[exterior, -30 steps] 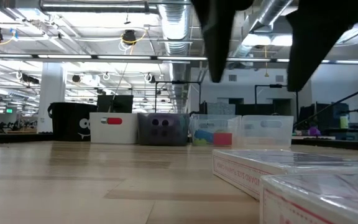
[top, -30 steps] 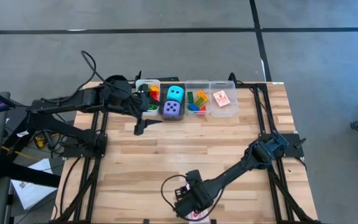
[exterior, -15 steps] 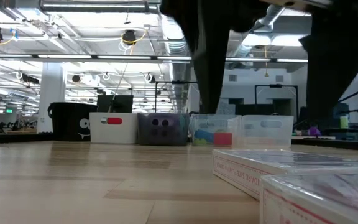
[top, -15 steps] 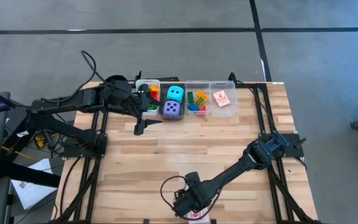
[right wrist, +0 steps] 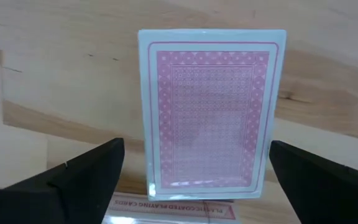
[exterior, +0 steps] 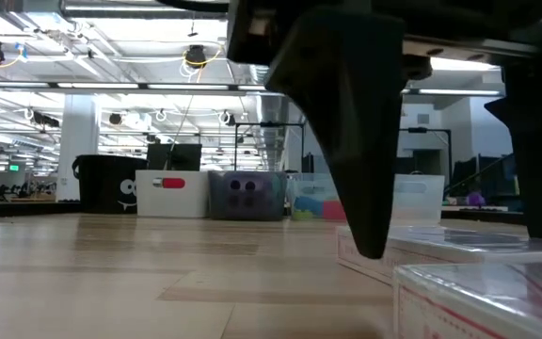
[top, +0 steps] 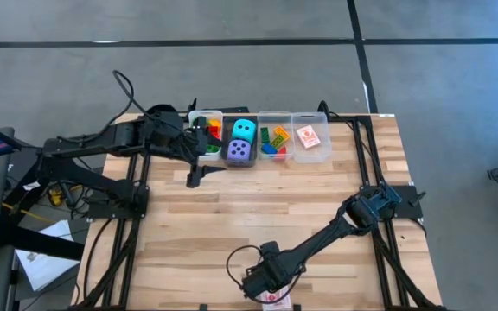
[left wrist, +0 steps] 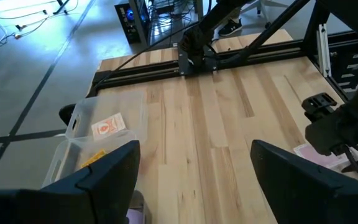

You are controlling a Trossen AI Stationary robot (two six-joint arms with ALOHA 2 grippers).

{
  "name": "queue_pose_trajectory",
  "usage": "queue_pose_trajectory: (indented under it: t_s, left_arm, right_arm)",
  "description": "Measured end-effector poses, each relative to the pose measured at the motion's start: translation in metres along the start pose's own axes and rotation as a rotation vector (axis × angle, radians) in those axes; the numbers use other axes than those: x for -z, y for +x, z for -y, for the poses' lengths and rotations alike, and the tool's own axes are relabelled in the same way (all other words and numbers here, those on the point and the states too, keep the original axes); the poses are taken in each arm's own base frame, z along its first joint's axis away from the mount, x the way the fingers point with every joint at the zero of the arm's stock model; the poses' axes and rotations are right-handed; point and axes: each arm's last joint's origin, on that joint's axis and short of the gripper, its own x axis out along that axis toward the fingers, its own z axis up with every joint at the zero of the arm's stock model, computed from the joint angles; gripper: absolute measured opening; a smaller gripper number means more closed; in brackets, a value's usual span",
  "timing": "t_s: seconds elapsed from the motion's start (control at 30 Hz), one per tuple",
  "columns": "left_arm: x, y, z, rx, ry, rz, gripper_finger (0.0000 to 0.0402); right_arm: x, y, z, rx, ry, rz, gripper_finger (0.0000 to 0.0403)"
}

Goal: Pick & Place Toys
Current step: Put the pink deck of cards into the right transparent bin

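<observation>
Lower than a second ago, the right gripper (right wrist: pixel 191 180) has come down over a red-white card pack (right wrist: pixel 211 112) at the near edge of the worktop (top: pixel 232 216), its jaws wide open with one finger on each side of the pack and not yet touching it. A second pack (exterior: pixel 483 297) lies just beside it in the low view. This looks like the approach to a grasp; closing comes next. Farther off, the purple die (top: pixel 239 151), cyan die (top: pixel 244 130) and bricks (top: pixel 273 141) sit in the bins (top: pixel 301 118) at the far edge. The left gripper (top: pixel 192 180) waits, open, near those bins.
</observation>
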Motion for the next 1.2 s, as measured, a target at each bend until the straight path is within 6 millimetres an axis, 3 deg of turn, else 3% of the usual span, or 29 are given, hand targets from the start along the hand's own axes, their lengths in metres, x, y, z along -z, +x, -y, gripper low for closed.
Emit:
queue_pose_trajectory:
  t_s: [0.47,0.57,0.67,0.9,0.93,1.03,1.2]
  left_arm:
    - [0.000,0.000,0.000,0.000,0.000,0.000,0.0298]
    - [0.000,0.000,0.000,0.000,0.000,0.000,0.0298]
    - [0.000,0.000,0.000,0.000,0.000,0.000,0.0298]
    - [0.000,0.000,0.000,0.000,0.002,0.000,0.0298]
    - [0.000,0.000,0.000,0.000,0.003,0.000,0.0298]
    - [0.000,0.000,0.000,0.000,0.003,0.000,0.0298]
    - [0.000,0.000,0.000,0.000,0.003,-0.001,0.0298]
  right_arm:
    - [0.003,0.009,-0.010,-0.068,0.003,-0.033,0.0379]
    - [0.000,0.009,-0.009,-0.051,0.030,-0.032,0.0350]
    - [-0.002,0.009,-0.010,-0.048,0.044,-0.059,0.0291]
    - [-0.002,-0.004,-0.010,-0.045,0.045,-0.027,0.0283]
    - [-0.002,-0.009,-0.009,-0.036,0.044,-0.017,0.0271]
    - [-0.005,-0.027,-0.004,0.013,0.044,0.039,0.0114]
    - [-0.016,-0.069,0.003,0.039,0.051,0.175,0.0032]
